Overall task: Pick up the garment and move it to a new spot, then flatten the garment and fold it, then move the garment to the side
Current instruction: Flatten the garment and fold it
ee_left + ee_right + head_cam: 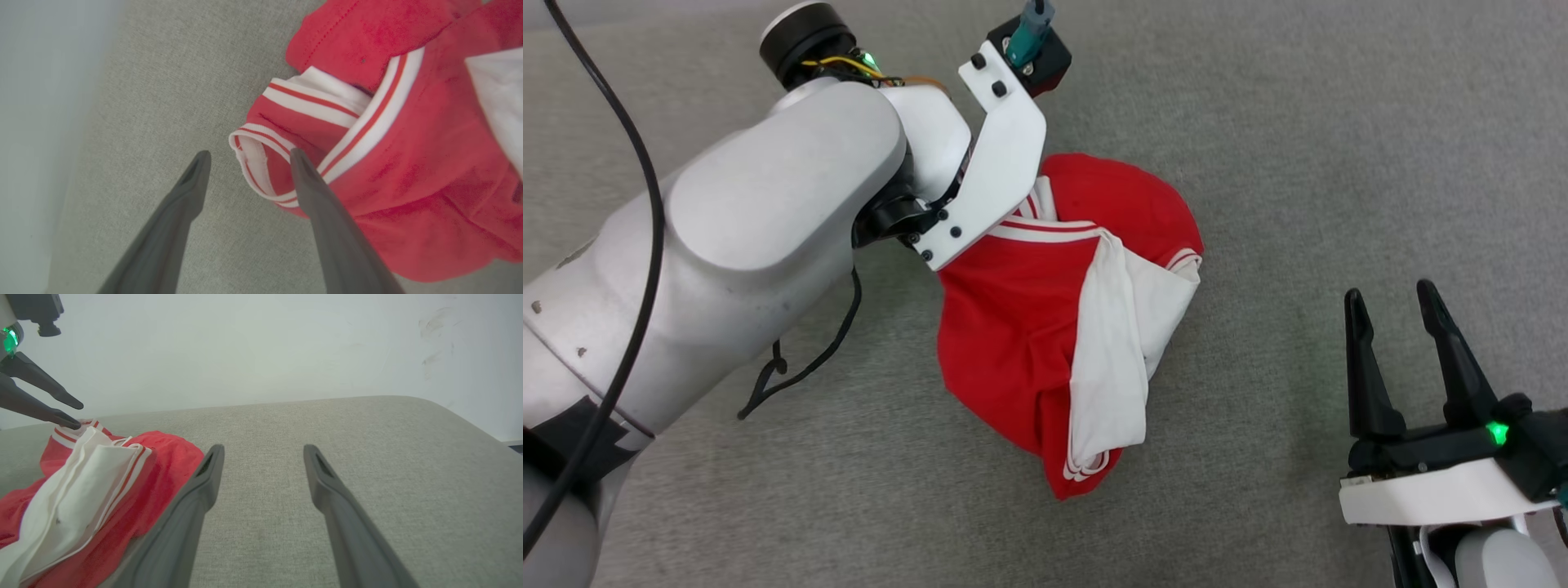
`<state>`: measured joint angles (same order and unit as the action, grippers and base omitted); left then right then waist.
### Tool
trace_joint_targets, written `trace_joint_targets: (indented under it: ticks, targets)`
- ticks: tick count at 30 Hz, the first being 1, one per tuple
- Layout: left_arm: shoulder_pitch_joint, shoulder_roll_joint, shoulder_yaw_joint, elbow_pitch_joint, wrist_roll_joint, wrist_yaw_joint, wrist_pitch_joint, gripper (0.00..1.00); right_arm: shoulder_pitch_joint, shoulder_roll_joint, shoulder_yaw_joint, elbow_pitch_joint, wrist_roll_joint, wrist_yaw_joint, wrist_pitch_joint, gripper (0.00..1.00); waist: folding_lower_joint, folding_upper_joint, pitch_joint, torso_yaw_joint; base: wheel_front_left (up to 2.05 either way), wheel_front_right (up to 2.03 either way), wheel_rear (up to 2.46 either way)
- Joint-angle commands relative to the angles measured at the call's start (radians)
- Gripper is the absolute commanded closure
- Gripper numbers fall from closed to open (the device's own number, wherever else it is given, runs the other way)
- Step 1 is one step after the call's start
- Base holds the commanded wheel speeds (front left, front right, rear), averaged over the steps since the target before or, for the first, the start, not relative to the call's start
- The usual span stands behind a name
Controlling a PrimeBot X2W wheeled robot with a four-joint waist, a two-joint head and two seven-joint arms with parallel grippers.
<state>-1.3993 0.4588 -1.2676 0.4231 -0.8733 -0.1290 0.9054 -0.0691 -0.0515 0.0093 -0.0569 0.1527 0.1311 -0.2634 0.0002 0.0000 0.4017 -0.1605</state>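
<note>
The garment point(1005, 327) lies crumpled in a heap on the grey fabric surface point(1298, 163), red with a white sleeve point(1107, 359) folded over its right side. My left gripper point(249, 154) hangs open over the heap's upper left edge. A loop of red-white stripe trim point(261, 163) sits between its fingers, against the right one. In the right wrist view, the lower of the left gripper's fingertips point(73, 425) touches that trim. In the head view the left wrist bracket point(1001, 163) hides those fingers. My right gripper point(1389, 291) stands open and holds nothing, well to the right of the garment point(171, 457).
My bulky left forearm point(752, 245) covers the left of the head view, with a black cable point(800, 367) dangling from it. A pale wall point(261, 347) rises behind the surface's far edge. Bare grey surface point(367, 428) stretches right of the garment to a rounded corner.
</note>
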Motion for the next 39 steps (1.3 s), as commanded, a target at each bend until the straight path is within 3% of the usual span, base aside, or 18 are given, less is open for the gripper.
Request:
trace_joint_targets:
  ticks: [1, 11, 12, 13, 14, 18, 22, 29, 39]
  targets:
    - [-0.006, 0.008, -0.009, 0.003, -0.008, 0.000, 0.026, 0.00, -0.027, 0.002, 0.004, -0.005, 0.011, -0.001, -0.002, 0.00, -0.0002, 0.0000, 0.057, -0.039, 0.00, 0.00, 0.00]
    - [0.127, 0.066, -0.023, -0.088, 0.053, -0.001, 0.163, 0.00, -0.055, 0.002, 0.008, -0.009, 0.021, -0.001, -0.002, 0.00, -0.0002, 0.0000, 0.102, -0.055, 0.00, 0.00, 0.00]
    - [0.135, 0.070, -0.026, -0.099, 0.054, -0.001, 0.163, 0.20, -0.056, 0.002, 0.005, -0.008, 0.020, -0.001, -0.002, 0.00, -0.0002, 0.0000, 0.101, -0.051, 0.00, 0.00, 0.00]
    - [0.139, 0.075, -0.027, -0.110, 0.059, -0.001, 0.162, 0.89, -0.056, 0.002, 0.004, -0.006, 0.018, -0.001, -0.002, 0.00, -0.0002, 0.0000, 0.098, -0.046, 0.00, 0.00, 0.00]
    - [0.138, 0.081, -0.027, -0.117, 0.059, -0.001, 0.157, 1.00, -0.056, 0.002, 0.005, -0.004, 0.014, -0.001, -0.002, 0.00, -0.0002, 0.0000, 0.094, -0.041, 0.00, 0.00, 0.00]
    - [0.099, 0.083, -0.014, -0.135, 0.045, 0.000, 0.064, 1.00, -0.040, 0.002, -0.003, 0.003, 0.004, -0.001, -0.002, 0.00, -0.0002, 0.0000, 0.052, -0.006, 0.00, 0.00, 0.00]
    - [0.081, 0.087, -0.013, -0.129, 0.022, 0.000, -0.099, 1.00, -0.008, 0.002, -0.010, 0.013, -0.013, -0.001, -0.002, 0.00, -0.0002, 0.0000, -0.021, 0.039, 0.00, 0.00, 0.00]
    - [0.171, 0.173, 0.009, -0.110, -0.038, 0.001, -0.355, 1.00, 0.048, 0.002, -0.021, 0.021, -0.034, -0.001, -0.002, 0.00, -0.0002, 0.0000, -0.142, 0.121, 0.00, 0.00, 0.00]
    - [0.540, 0.350, 0.021, -0.227, -0.155, 0.153, -0.532, 1.00, 0.118, 0.002, -0.023, 0.023, -0.050, -0.001, -0.002, 0.00, -0.0002, 0.0000, -0.221, 0.181, 0.00, 0.00, 0.00]
